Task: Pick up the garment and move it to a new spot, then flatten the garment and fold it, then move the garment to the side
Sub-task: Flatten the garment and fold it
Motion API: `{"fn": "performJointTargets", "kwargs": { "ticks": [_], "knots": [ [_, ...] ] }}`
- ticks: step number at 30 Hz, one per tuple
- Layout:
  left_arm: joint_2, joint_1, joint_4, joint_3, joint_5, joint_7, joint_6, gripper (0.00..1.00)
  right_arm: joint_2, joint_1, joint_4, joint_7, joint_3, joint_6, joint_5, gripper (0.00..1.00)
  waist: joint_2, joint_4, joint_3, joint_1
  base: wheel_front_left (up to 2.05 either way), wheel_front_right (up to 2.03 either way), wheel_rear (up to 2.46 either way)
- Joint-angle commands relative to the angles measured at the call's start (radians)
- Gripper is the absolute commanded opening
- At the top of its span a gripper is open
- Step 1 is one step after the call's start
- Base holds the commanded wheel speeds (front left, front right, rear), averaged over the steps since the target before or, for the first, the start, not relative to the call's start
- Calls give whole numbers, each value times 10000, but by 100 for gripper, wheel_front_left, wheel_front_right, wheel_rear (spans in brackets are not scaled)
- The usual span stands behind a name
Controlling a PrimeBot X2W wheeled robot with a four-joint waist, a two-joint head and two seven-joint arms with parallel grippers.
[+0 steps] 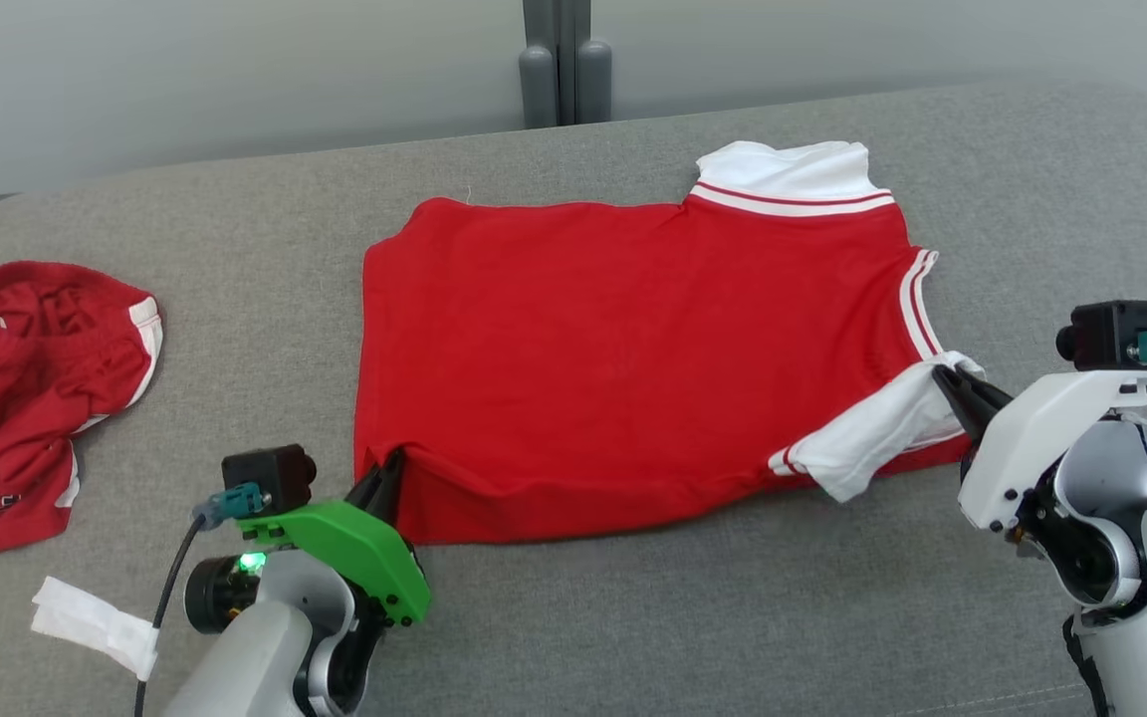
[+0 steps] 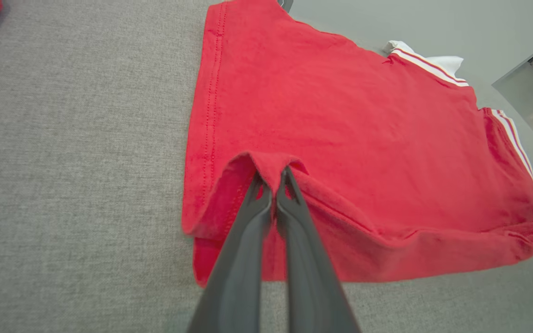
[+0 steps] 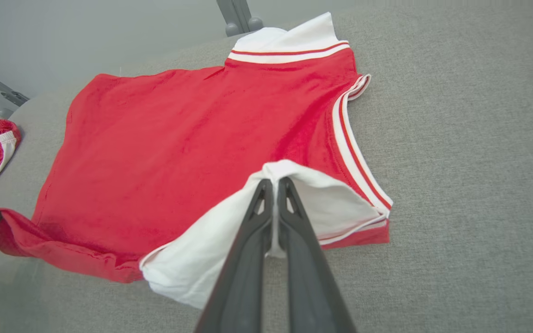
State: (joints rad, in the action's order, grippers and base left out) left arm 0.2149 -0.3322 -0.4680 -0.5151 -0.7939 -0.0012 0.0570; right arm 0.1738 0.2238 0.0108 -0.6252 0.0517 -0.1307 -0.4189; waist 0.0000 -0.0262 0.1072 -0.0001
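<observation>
- One grey upholstered surface [image 1: 733, 617] is carrying a red polo shirt [image 1: 633, 368], lying flat at its middle.
- One crumpled red jersey [image 1: 26, 388] is sitting well to its left.
- Left gripper [image 1: 392, 468] is pinching the shirt's near hem corner, fingers closed.
- Right gripper [image 1: 944, 376] is clamping the white sleeve [image 1: 872, 438], fingers closed.

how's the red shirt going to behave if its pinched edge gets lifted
Probably floppy: the red shirt puckers where the left gripper pinches its hem. Likely light: the white sleeve at the right gripper drapes limp.

red garment [image 1: 623, 358] with white sleeves lies spread flat, near edge lifted.
</observation>
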Motion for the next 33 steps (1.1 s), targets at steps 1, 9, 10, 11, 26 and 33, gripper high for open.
{"fn": "performJointTargets", "kwargs": {
  "ticks": [1, 9, 10, 11, 26, 33],
  "knots": [
    [-7, -333, -120, 34, 147, -14, 139, 0, 100, 304, 236, 270, -8, 0, 120, 0, 0, 9, 206, 1, 0, 0, 0],
    [-67, -1335, -671, -120, 611, -224, 382, 0, 149, 1097, 1275, 1476, -282, 2, 411, 0, 0, 127, 689, 1, 0, 0, 0],
    [-101, -1434, -734, -112, 624, -267, 384, 0, 171, 1158, 1373, 1562, -315, 0, 431, 0, 0, 131, 733, 1, 0, 0, 0],
    [-127, -1505, -781, -104, 626, -282, 380, 0, 173, 1197, 1444, 1623, -348, 0, 434, 0, 0, 129, 767, 1, 0, 0, 0],
    [-289, -1963, -1265, -224, 679, -362, 442, 37, 194, 1963, 2218, 2862, -665, 0, 762, 42, 0, 210, 1099, 1, 0, 0, 0],
    [-156, -1648, -1277, -286, 748, -359, 615, 100, 151, 2103, 2317, 3559, -715, 0, 585, 100, 0, 264, 928, 1, 0, 0, 0]
  ]
}}
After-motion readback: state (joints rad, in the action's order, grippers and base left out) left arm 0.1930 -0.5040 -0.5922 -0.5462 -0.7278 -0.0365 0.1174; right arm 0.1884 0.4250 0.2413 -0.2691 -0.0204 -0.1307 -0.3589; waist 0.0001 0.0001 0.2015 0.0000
